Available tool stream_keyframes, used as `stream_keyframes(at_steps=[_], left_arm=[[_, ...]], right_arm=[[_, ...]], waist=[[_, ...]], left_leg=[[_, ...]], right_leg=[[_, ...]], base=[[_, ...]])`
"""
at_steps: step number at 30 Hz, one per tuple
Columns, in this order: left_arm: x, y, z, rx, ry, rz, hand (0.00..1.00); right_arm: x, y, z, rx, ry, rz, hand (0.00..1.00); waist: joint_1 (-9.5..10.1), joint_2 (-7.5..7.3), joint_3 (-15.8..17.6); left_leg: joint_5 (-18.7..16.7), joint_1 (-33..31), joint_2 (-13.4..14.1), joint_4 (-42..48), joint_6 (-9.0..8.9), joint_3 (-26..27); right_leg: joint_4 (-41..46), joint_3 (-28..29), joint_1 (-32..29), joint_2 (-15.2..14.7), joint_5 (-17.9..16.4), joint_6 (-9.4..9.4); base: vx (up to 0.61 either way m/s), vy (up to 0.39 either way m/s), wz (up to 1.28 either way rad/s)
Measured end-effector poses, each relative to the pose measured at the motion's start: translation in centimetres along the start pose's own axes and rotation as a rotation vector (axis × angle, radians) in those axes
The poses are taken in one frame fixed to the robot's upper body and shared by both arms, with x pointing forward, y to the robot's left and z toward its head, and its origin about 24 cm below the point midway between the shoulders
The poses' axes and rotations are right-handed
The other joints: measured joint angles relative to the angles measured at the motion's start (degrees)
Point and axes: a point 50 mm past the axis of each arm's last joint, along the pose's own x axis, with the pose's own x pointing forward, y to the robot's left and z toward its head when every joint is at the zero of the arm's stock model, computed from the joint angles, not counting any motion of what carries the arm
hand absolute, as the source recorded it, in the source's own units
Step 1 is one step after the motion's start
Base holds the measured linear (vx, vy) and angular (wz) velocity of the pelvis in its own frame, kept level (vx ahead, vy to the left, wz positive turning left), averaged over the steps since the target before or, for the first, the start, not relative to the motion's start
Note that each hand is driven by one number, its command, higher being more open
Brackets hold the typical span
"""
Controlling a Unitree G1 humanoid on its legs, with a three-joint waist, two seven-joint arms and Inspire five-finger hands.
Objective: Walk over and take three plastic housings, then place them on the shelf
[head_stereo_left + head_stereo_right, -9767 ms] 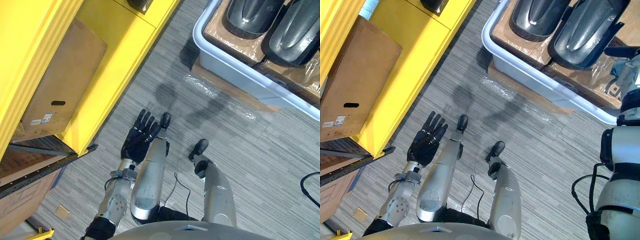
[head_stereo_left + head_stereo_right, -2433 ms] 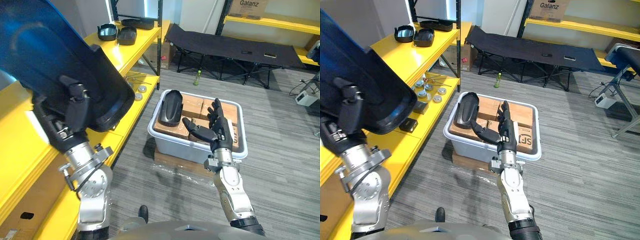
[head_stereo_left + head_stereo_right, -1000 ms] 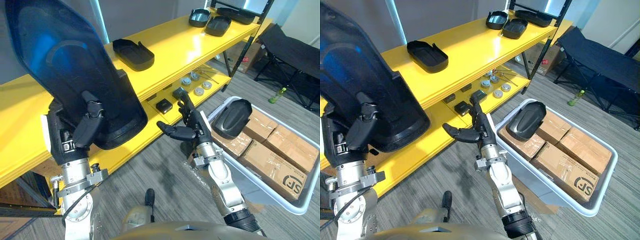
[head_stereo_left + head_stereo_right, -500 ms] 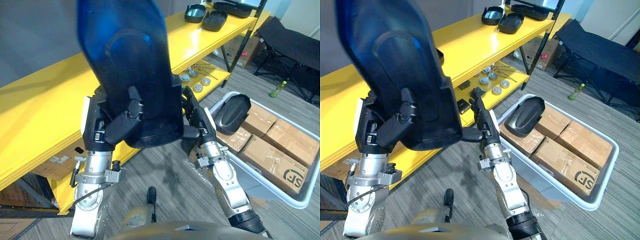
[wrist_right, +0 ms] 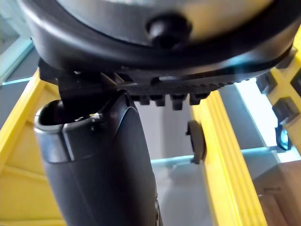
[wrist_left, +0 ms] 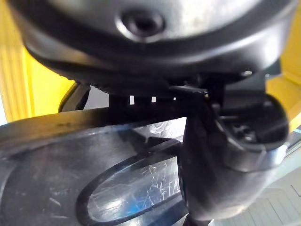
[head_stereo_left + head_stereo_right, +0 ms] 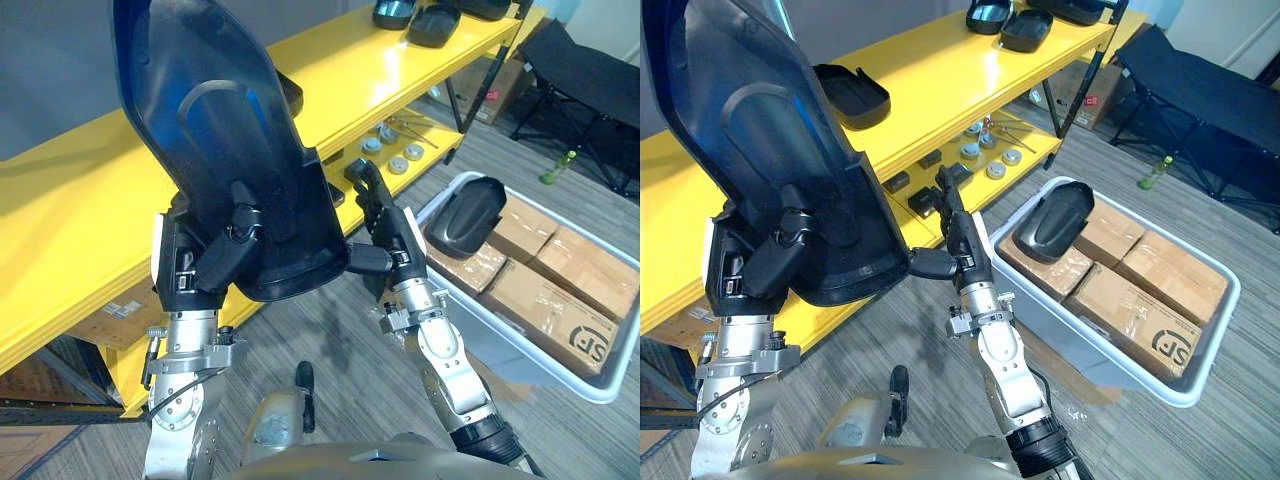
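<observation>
My left hand [image 7: 205, 270] is shut on a large black plastic housing [image 7: 215, 140] and holds it upright in front of the yellow shelf [image 7: 90, 220]; its thumb [image 6: 221, 155] lies curled over the housing's glossy inner face [image 6: 70, 160]. To the right, my right hand [image 7: 392, 235] is open with straight fingers, its thumb reaching to the housing's lower edge. Another black housing [image 7: 465, 215] lies on cardboard boxes [image 7: 575, 300] in a grey tub [image 7: 540, 365]. One more housing [image 7: 850, 95] rests on the shelf top.
Three dark housings [image 7: 420, 18] sit at the shelf's far end. Small round parts and black blocks [image 7: 395, 150] lie on the lower shelf level. A dark folding cot [image 7: 1200, 100] and a green bottle [image 7: 558, 165] stand beyond the tub on the grey carpet.
My left hand has swung the held housing closer to the middle, next to the right hand's thumb, and tipped it leftward. The right hand stays open.
</observation>
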Motion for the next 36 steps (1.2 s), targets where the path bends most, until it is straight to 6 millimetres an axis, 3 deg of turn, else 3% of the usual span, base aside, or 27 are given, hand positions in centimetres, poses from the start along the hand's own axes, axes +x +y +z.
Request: stream_keyframes(at_steps=[2, 3, 4, 5, 6, 7, 8, 11, 13, 15, 17, 19, 20, 21, 22, 23, 24, 25, 29, 36], left_arm=[[0.1, 0.6, 0.2, -0.02, -0.009, -0.013, 0.0], [0.1, 0.6, 0.2, -0.028, -0.01, -0.017, 0.0], [0.1, 0.8, 0.3, -0.051, -0.018, -0.017, 0.0], [0.2, 0.6, 0.3, -0.068, -0.022, -0.003, 0.0], [0.2, 0.6, 0.3, -0.071, -0.022, -0.003, 0.0], [0.4, 0.4, 0.3, -0.08, -0.03, -0.009, 0.0], [0.8, 0.2, 0.3, -0.103, -0.041, -0.015, 0.0], [1.5, -0.2, 0.5, -0.125, -0.076, -0.023, 0.0], [2.0, -0.7, -0.1, -0.144, -0.087, -0.034, 0.0], [2.2, -1.1, -1.3, -0.156, -0.046, -0.036, 0.0], [2.1, -1.1, -2.0, -0.163, -0.015, -0.026, 0.0], [2.2, -1.1, -1.8, -0.175, -0.019, -0.011, 0.0], [2.3, -0.9, -1.6, -0.183, -0.031, -0.002, 0.0], [2.4, -0.8, -1.4, -0.184, -0.038, -0.003, 0.0], [2.6, -0.8, -1.1, -0.198, -0.059, -0.013, 0.0], [2.6, -0.9, -1.2, -0.25, -0.068, 0.0, 0.0], [2.7, -1.0, -1.2, -0.256, -0.069, -0.002, 0.0], [3.0, -1.6, -1.3, -0.272, -0.071, -0.035, 0.0], [3.3, -2.8, -1.4, -0.259, -0.066, -0.13, 0.0], [3.7, -3.2, -1.6, -0.056, -0.031, -0.278, 0.0]], right_arm=[[0.2, 0.2, 0.3, 0.013, -0.023, -0.025, 1.0], [0.2, 0.2, 0.3, 0.017, -0.027, -0.031, 1.0], [0.3, 0.3, 0.5, 0.031, -0.049, -0.052, 1.0], [0.4, 0.2, 0.8, 0.036, -0.073, -0.07, 1.0], [0.4, 0.2, 0.8, 0.041, -0.08, -0.083, 1.0], [0.4, 0.0, 1.0, 0.042, -0.099, -0.097, 1.0], [0.4, -0.1, 1.4, 0.042, -0.127, -0.101, 1.0], [0.7, -0.7, 2.3, 0.026, -0.198, -0.116, 1.0], [0.9, -1.7, 3.8, 0.029, -0.278, -0.161, 1.0], [0.7, -2.7, 5.6, 0.055, -0.375, -0.208, 1.0], [0.6, -2.8, 7.3, 0.061, -0.473, -0.229, 1.0], [0.8, -2.5, 9.5, 0.078, -0.596, -0.211, 1.0], [1.2, -2.3, 10.3, 0.078, -0.639, -0.19, 1.0], [1.2, -2.2, 10.5, 0.078, -0.65, -0.185, 1.0], [1.4, -2.5, 10.9, 0.054, -0.676, -0.17, 1.0], [1.5, -3.2, 11.1, 0.01, -0.669, -0.164, 1.0], [1.4, -3.4, 11.0, 0.003, -0.667, -0.17, 1.0], [1.0, -4.4, 10.8, -0.023, -0.646, -0.207, 1.0], [-0.3, -7.6, 9.3, -0.027, -0.517, -0.323, 1.0], [-1.5, -8.3, 8.7, -0.005, -0.454, -0.304, 1.0]], waist=[[0.9, -0.14, 0.1], [1.11, -0.12, 0.1], [1.49, -0.82, -0.1], [0.85, -0.35, -0.2], [-0.03, -0.18, -0.2], [-1.35, -0.15, -0.2], [-1.43, -0.23, -0.3], [-1.63, 0.72, -0.5], [-2.24, 1.96, -1.0], [-3.97, 2.14, -1.0], [-4.26, 1.63, -1.3], [-2.96, 0.36, -2.5], [-2.94, -0.48, -3.9], [-3.13, -1.44, -4.5], [-3.82, -3.09, -5.8], [-3.34, -1.12, -6.2], [-3.66, -0.85, -6.3], [-4.86, 0.15, -6.4], [-5.02, 0.66, -6.6], [-6.33, 0.75, -6.7]], left_leg=[[-5.6, -2.1, 0.7, 8.4, 1.01, 0.4], [-6.4, -2.2, 0.7, 9.0, 1.06, 0.5], [-8.4, -2.1, 0.4, 10.2, 1.94, 0.8], [-8.4, -1.7, -0.5, 9.1, 3.16, -0.8], [-8.0, -1.1, -0.9, 7.8, 3.64, -1.7], [-7.4, 0.4, -2.0, 4.8, 3.84, -3.8], [-5.9, 2.8, -3.3, 1.0, 3.76, -5.1], [-3.5, 6.4, -5.7, -4.4, 3.48, -7.9], [-3.6, 7.0, -7.6, -4.3, 3.84, -11.7], [-3.4, 9.5, -9.5, -4.2, 4.14, -17.7], [-4.0, 12.8, -10.8, -4.7, 3.25, -21.9], [-5.2, 15.4, -11.7, -6.3, 1.46, -25.6], [-10.2, 14.1, -10.3, -5.8, 2.39, -22.6], [-12.1, 12.9, -8.1, -4.9, 0.34, -16.7], [-12.0, 11.0, -3.9, -1.6, -0.29, -7.5], [-14.4, 8.3, 0.1, 2.5, -1.46, -2.7], [-14.7, 7.8, 0.9, 3.0, -1.52, -1.4], [-14.2, 7.2, 3.9, 3.4, -2.17, 3.1], [-11.1, 11.5, 2.8, -2.8, -2.34, 4.5], [-9.8, 16.5, 2.5, -8.4, -2.67, 5.2]], right_leg=[[0.1, -0.3, 1.3, -0.3, -0.9, -1.23], [0.3, -0.4, 1.5, -0.4, -1.1, -1.56], [4.5, 0.9, 0.9, -1.0, -1.5, -5.11], [13.6, 4.1, -3.9, -2.5, 2.2, -8.4], [16.4, 6.0, -6.1, -2.5, 1.5, -8.58], [16.1, 8.5, -8.1, -0.9, 0.4, -6.26], [13.4, 10.3, -9.7, 0.2, -0.2, -5.23], [10.3, 14.5, -14.9, 2.3, 0.0, -4.88], [10.3, 21.7, -20.8, 3.6, 1.4, -3.27], [10.3, 29.4, -22.1, 5.0, 2.5, -1.4], [10.3, 31.4, -21.0, 4.6, 3.2, -0.16], [7.1, 28.1, -19.2, 3.6, 3.8, 0.57], [2.7, 25.8, -17.2, 3.7, 5.6, -1.62], [-0.7, 24.8, -15.3, 3.6, 8.6, -3.32], [-6.7, 21.0, -11.5, 3.5, 13.1, -1.08], [-10.1, 17.9, -8.8, 5.1, 14.0, -1.11], [-10.5, 16.8, -8.4, 5.1, 13.9, -1.17], [-11.5, 14.1, -7.3, 5.5, 13.9, -1.24], [-11.2, 12.5, -4.8, 4.6, 13.9, -1.27], [-7.7, 13.6, -4.5, 4.6, 13.4, -1.97]], base=[[0.05, 0.143, -0.02], [0.12, 0.144, -0.08], [0.18, 0.148, 0.13], [0.2, 0.215, 0.33], [0.16, 0.201, 0.76], [0.18, 0.221, 0.78], [0.14, 0.119, 0.69], [0.21, 0.107, 0.58], [0.24, 0.064, 1.04], [0.25, -0.045, 1.62], [0.26, -0.137, 1.43], [0.25, -0.192, 1.08], [0.13, -0.174, 1.0], [0.15, -0.301, 1.4], [0.16, -0.299, 1.23], [0.17, -0.269, 1.06], [0.19, -0.15, 0.98], [0.22, -0.096, 0.97], [0.17, -0.023, 0.45], [0.1, 0.026, -0.01]])
